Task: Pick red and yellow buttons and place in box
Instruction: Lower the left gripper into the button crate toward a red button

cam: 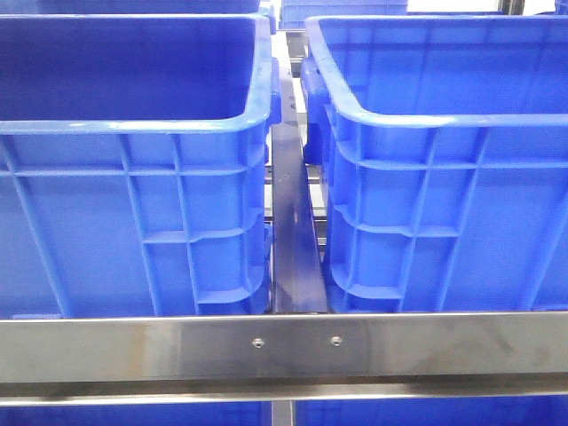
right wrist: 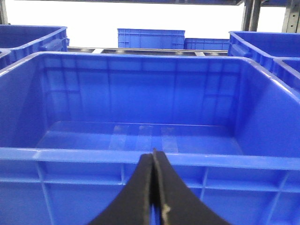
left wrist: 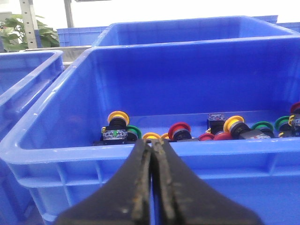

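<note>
Left gripper [left wrist: 152,145]: fingers pressed together, gripping nothing, positioned just outside the near rim of the left blue crate [left wrist: 70,154]. On that crate's floor, toward the far wall, lies a row of push buttons: a yellow button [left wrist: 118,117], a red button [left wrist: 179,130], further yellow, red and green caps to the side.

Right gripper [right wrist: 153,157]: fingers together, gripping nothing, before the near wall of the box [right wrist: 140,161], whose visible floor is bare.

Front view: both crates stand side by side behind a steel rail [cam: 284,346].
</note>
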Available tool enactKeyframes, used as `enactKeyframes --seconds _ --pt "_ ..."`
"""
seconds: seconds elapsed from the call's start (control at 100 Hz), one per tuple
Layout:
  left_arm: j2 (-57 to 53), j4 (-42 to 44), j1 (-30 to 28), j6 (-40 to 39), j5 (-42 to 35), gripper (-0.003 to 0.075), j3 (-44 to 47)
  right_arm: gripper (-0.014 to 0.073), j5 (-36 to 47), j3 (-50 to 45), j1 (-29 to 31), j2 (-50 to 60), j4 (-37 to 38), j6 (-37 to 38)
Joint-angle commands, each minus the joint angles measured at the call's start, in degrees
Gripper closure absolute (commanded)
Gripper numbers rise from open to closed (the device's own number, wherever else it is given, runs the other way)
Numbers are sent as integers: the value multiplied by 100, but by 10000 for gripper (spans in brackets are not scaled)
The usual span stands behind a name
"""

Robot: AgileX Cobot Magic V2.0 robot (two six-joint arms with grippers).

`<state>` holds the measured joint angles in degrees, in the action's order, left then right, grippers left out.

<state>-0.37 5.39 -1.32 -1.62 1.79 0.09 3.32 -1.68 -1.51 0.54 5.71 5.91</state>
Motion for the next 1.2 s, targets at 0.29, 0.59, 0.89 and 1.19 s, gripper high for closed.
enactKeyframes --seconds 0.29,0.59,0.89,1.19 --pt "-171 -4 -10 -49 220 740 -485 659 471 98 16 140 69 -15" --pt "703 -4 -10 -40 2139 740 -2098 659 471 98 16 140 69 -15" --pt "2668 -154 -10 -40 2641 648 -3352 659 471 98 16 140 69 -15" --pt "4596 -406 -10 -14 2560 167 -4364 659 471 98 16 140 69 -15"
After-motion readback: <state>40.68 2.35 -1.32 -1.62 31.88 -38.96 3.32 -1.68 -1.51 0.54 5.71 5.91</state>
